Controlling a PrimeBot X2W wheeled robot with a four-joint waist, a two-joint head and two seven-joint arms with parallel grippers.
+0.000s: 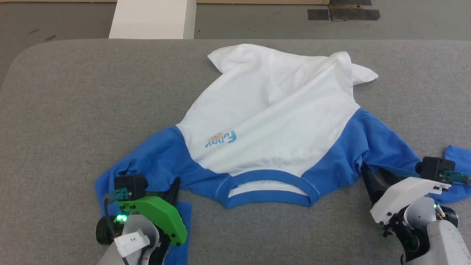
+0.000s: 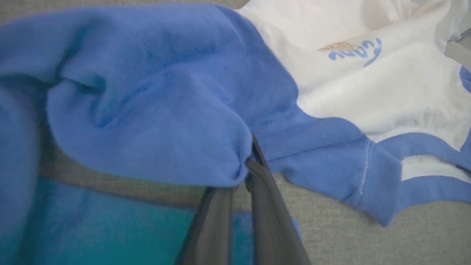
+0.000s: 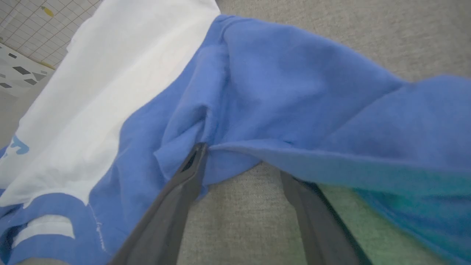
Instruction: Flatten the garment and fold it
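The garment [image 1: 272, 110] lies spread on the grey table [image 1: 73, 110], white body away from me, blue collar and sleeves toward me. A small printed mark sits near the white-blue seam. My left gripper [image 1: 174, 186] is at the lower left, shut on a fold of the blue left sleeve. In the left wrist view its fingers [image 2: 254, 184] pinch the bunched blue cloth [image 2: 154, 110]. My right gripper [image 1: 375, 173] is at the blue right sleeve, jaws open. In the right wrist view the sleeve's edge [image 3: 294, 110] drapes across the open gripper [image 3: 241, 162], hiding one fingertip.
The white hem is rumpled at the table's far side, with a corner sticking out to the right. Beyond the table's far edge are the floor, a white block [image 1: 152, 18] and dark tape patches [image 1: 346, 13]. Bare grey tabletop surrounds the shirt.
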